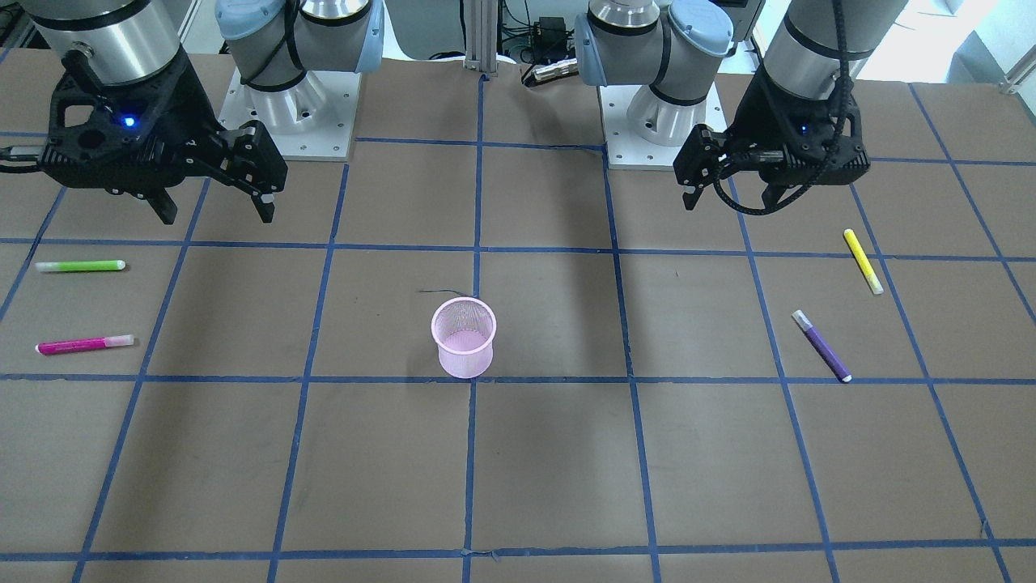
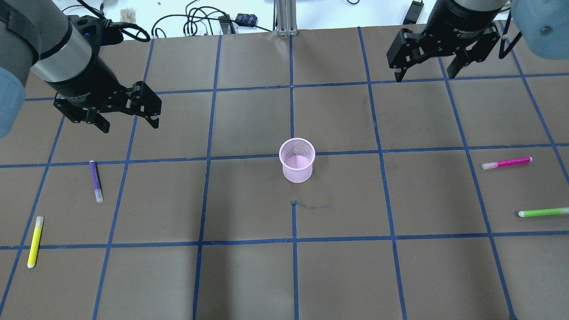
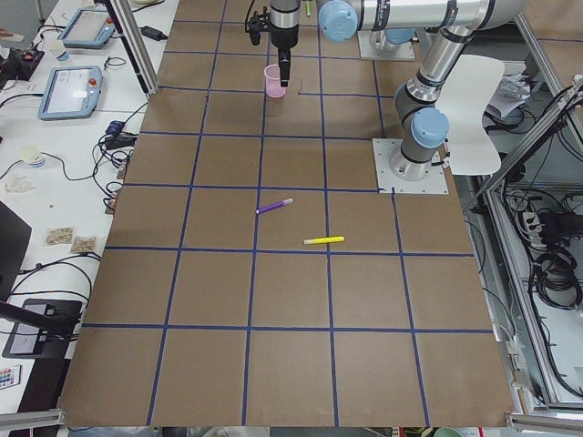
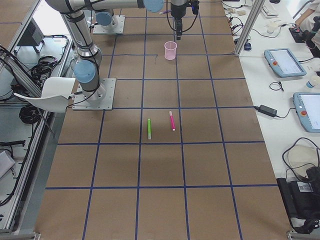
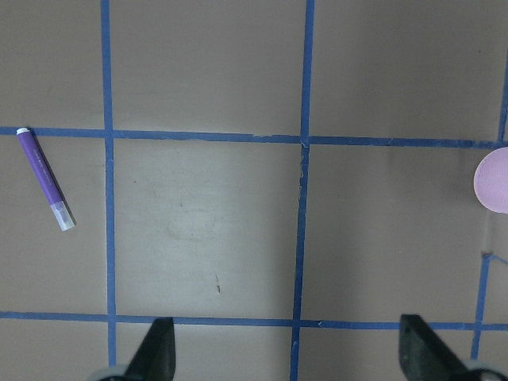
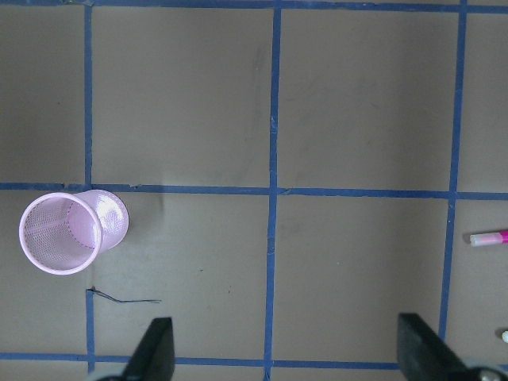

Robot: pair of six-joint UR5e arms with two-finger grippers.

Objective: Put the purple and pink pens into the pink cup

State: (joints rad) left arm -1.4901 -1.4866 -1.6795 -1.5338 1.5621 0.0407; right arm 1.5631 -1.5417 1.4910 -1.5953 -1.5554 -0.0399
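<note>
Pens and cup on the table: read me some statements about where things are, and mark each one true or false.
1. The pink cup stands upright and empty. True.
2. The purple pen lies on the robot's left side, near a yellow pen. True.
3. The pink pen lies on the robot's right side, near a green pen. True.
4. The purple pen touches the pink cup. False: it lies well apart from it.
5. Both arms' jaws are shut on pens. False: both stand open, holding nothing.
</note>
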